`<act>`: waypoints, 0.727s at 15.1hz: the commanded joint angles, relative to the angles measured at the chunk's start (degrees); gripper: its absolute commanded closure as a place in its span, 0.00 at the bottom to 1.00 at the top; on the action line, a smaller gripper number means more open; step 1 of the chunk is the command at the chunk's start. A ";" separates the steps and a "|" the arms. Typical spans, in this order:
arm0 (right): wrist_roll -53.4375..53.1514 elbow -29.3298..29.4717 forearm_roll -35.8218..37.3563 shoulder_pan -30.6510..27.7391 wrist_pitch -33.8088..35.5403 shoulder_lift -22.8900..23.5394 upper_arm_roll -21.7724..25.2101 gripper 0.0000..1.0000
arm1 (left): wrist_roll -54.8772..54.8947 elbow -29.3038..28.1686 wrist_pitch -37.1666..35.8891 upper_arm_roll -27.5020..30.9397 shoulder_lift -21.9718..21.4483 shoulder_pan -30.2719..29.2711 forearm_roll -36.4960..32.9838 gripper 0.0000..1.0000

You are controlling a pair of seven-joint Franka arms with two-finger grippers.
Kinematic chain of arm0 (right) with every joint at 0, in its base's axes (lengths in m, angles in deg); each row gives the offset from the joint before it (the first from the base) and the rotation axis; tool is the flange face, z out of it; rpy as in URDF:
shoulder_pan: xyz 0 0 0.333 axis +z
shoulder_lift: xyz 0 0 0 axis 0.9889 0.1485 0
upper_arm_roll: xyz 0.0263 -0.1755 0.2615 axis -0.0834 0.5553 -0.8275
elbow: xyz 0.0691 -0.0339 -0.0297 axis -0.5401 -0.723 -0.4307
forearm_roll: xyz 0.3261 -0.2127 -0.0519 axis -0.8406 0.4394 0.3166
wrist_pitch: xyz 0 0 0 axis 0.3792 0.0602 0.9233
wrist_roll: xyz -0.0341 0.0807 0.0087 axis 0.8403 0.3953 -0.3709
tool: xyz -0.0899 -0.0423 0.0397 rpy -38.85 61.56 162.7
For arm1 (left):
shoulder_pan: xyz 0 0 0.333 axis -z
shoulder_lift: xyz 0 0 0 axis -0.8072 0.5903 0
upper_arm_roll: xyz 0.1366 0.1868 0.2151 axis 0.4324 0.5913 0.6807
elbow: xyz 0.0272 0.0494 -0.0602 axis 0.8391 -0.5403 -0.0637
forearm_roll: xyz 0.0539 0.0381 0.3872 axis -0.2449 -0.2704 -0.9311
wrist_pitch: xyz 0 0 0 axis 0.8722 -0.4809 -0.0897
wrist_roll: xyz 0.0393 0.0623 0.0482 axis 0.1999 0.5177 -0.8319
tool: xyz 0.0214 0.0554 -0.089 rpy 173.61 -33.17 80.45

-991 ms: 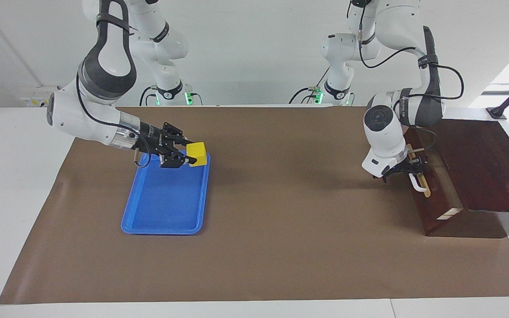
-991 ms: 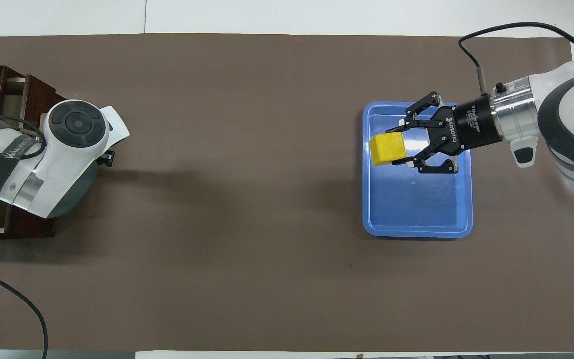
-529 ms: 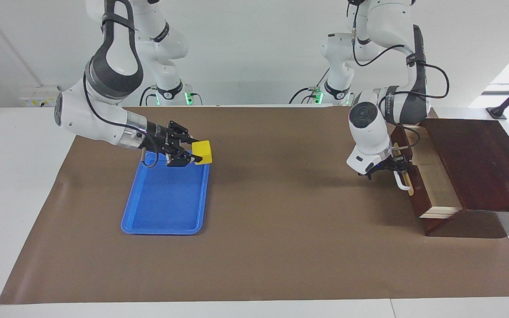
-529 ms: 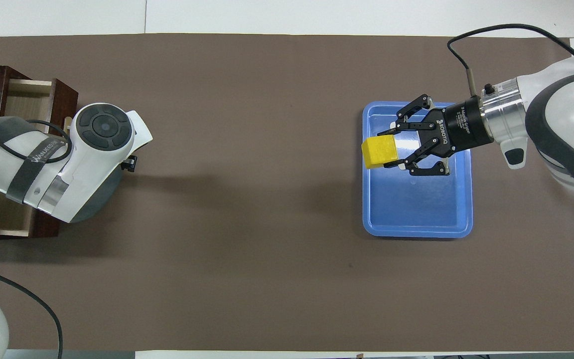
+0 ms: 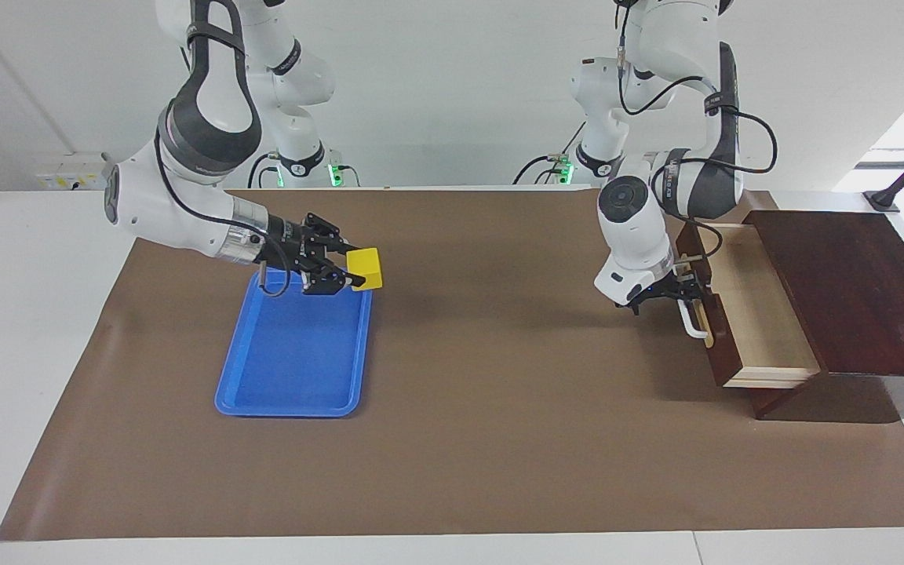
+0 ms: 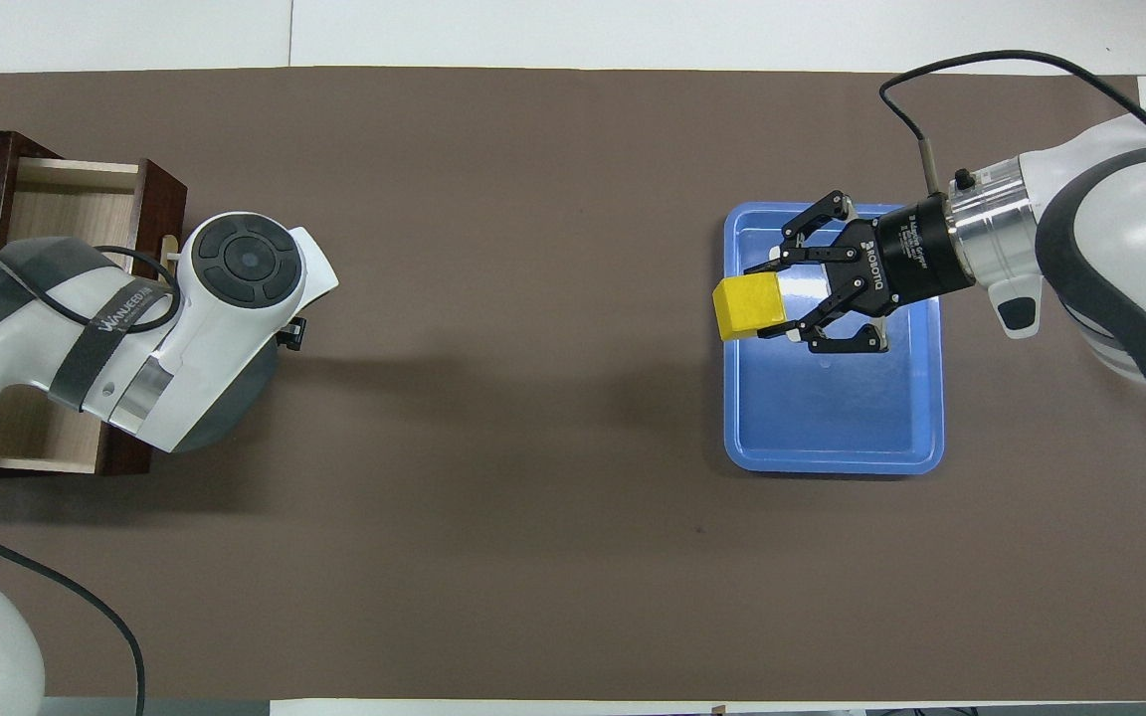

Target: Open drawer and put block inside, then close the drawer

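Drawer [image 5: 758, 314] slid further out; left gripper [image 5: 683, 297] at handle, jaws seemingly spread; right gripper [image 5: 346, 271] slanted down, grasping block [image 5: 365, 269].

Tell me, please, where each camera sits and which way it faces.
Facing view: high across the table, facing the robots; both arms show, left gripper at the drawer, right gripper holding the block.
Overhead view: high above the robots' end, looking steeply down and forward; forearms enter from the sides.
Both share drawer, tray, block and arms, turned half a turn.
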 commanded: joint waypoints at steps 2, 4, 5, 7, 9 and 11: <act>-1.63 1.64 0.91 -0.10 0.55 0.40 -0.17 1.00 | -0.87 0.25 -1.37 -0.01 -0.33 1.87 2.59 0.00; -1.63 1.64 0.91 -0.01 0.46 0.40 -0.17 1.00 | 0.18 0.77 -1.55 -0.01 -0.42 1.43 2.59 0.00; -1.63 1.64 0.91 -0.01 0.37 0.40 -0.17 1.00 | 1.31 0.86 -1.46 -0.01 -0.68 1.17 2.59 0.00; -1.63 1.64 1.00 -0.01 0.46 0.40 -0.17 1.00 | 5.27 1.12 -1.81 0.07 -1.82 0.20 2.59 0.00; -1.63 1.64 0.91 -0.01 0.37 0.40 -0.17 1.00 | 6.94 2.43 -3.39 -0.01 -2.52 -0.86 2.67 0.00; -1.63 1.64 1.00 -0.01 0.37 0.40 -0.17 1.00 | 9.14 5.41 -7.15 0.07 -2.61 -0.86 3.20 0.00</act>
